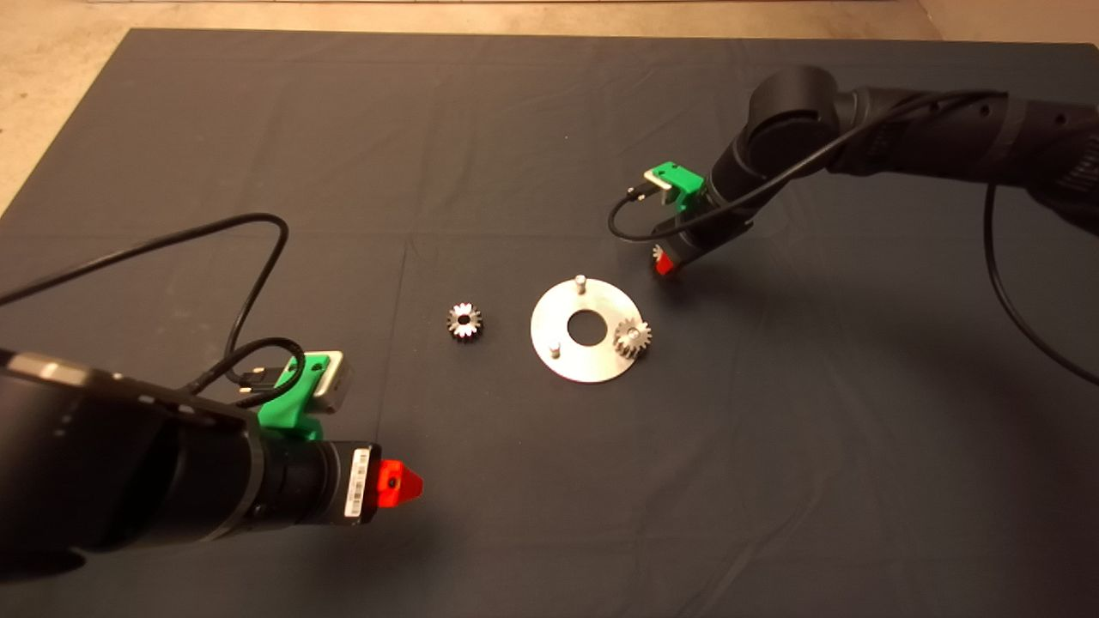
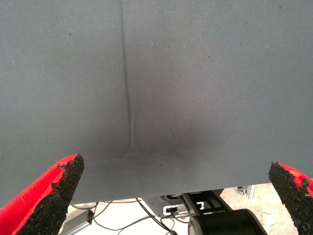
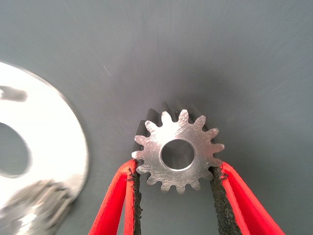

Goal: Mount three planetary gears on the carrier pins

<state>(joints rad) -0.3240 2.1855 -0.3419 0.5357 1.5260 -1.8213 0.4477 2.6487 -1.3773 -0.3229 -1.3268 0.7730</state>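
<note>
1. Head view: the carrier disc [image 1: 586,330] lies near the middle of the surface [image 1: 549,129]. One planetary gear [image 1: 632,337] sits on the pin on the disc's right-edge side. Two carrier pins are bare: one [image 1: 580,281] towards the far edge, one [image 1: 555,348] towards the near edge. A second gear [image 1: 464,320] lies flat on the surface just beside the disc, on its left-edge side. The right gripper [image 1: 662,260] hangs close to the disc on its far right side, a third gear [image 1: 658,254] in its jaws. The left gripper [image 1: 400,483] hovers towards the near left corner.
2. Left wrist view: the left gripper [image 2: 176,183] has its jaws spread wide over bare surface [image 2: 161,73].
3. Right wrist view: the right gripper [image 3: 175,188] has its jaws pinching the third gear [image 3: 177,151] by its toothed rim, bore facing the camera, the disc [image 3: 54,152] beside it.
</note>
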